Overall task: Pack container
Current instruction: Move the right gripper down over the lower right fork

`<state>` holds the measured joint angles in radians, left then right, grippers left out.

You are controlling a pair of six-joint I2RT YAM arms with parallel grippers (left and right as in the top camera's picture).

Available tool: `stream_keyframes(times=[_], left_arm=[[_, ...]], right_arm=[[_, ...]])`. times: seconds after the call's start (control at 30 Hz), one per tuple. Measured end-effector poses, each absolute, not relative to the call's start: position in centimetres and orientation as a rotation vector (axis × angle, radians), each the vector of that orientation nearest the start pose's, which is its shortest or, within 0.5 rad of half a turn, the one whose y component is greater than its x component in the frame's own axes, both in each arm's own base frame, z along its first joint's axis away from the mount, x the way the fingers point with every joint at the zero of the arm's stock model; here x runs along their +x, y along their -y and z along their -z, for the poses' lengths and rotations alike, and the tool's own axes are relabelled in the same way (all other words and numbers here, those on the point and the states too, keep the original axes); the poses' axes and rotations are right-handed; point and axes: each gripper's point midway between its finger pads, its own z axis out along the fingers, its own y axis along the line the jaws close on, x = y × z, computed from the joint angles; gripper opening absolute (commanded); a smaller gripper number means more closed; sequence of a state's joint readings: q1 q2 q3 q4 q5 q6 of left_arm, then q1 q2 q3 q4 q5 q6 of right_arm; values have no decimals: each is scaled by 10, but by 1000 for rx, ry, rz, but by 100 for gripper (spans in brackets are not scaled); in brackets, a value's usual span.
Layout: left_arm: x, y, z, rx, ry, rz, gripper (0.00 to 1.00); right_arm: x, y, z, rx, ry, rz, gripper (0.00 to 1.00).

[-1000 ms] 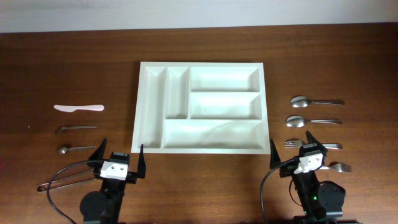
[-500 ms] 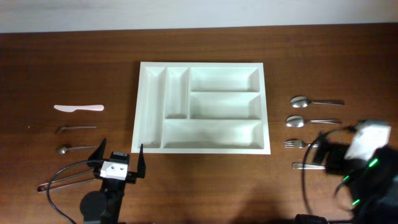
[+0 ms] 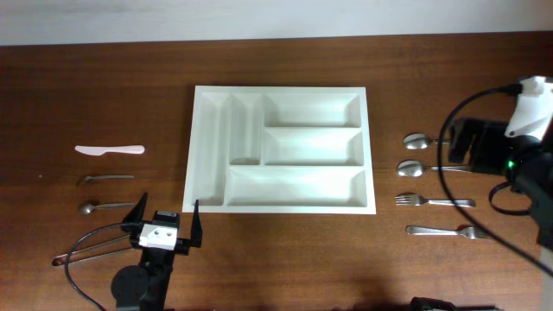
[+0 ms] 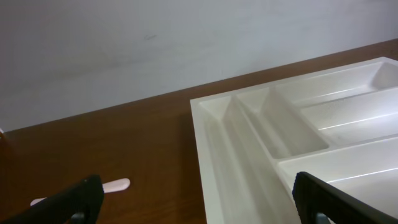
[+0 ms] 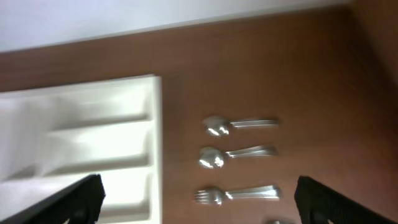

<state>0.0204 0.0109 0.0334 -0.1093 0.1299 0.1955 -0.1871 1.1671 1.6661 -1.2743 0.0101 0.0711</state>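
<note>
The white five-compartment container (image 3: 294, 186) lies empty at the table's middle; it also shows in the left wrist view (image 4: 249, 143) and the right wrist view (image 5: 93, 124). My left gripper (image 3: 164, 220) is open and empty, low at the front left (image 4: 199, 211). My right gripper (image 3: 458, 142) is raised at the right, open and empty (image 5: 199, 205), above two spoons (image 3: 417, 140) (image 3: 410, 168). Two forks (image 3: 432, 200) (image 3: 445, 231) lie nearer the front. The right wrist view shows both spoons (image 5: 217, 126) (image 5: 212, 157) and one fork (image 5: 211, 196).
Left of the container lie a pink plastic knife (image 3: 108, 149), a thin metal utensil (image 3: 104, 178) and a small spoon (image 3: 99, 206). The knife's tip shows in the left wrist view (image 4: 112, 185). Cables trail by the left arm's base (image 3: 86, 246).
My right arm has lifted off its front-right rest and swung back and to the right, over the spoons. The front fork is now uncovered. The left arm has not moved.
</note>
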Motion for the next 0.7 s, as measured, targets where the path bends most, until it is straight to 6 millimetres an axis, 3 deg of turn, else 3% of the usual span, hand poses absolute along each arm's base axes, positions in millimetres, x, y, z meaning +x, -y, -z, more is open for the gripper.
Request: stream_keyframes(times=[0.03,0.1,0.13,0.17,0.27,0.43,0.7], left_arm=[[244,17,-161,243,-1639,-56,99],[244,17,-161,243,-1639,-56,99],[244,17,-161,243,-1639,-56,99],[244,17,-161,243,-1639,-56,99],[244,17,-161,243,-1639,-56,99],[244,17,-161,243,-1639,-56,99],[244,17,-161,243,-1639,-56,99]], right_arm=[[261,67,-342,466,-2370,134,99],[207,94,-310,904,-2476,339,99],[184,106,-303,1122,-2447,447,99],[177,112,-303,1221,-2399,483,99],[166,125,-296,1566,-2180,477,99],[158,140,-261,1853,-2012,486,99],[155,149,-145,2205,-1972,395,99]])
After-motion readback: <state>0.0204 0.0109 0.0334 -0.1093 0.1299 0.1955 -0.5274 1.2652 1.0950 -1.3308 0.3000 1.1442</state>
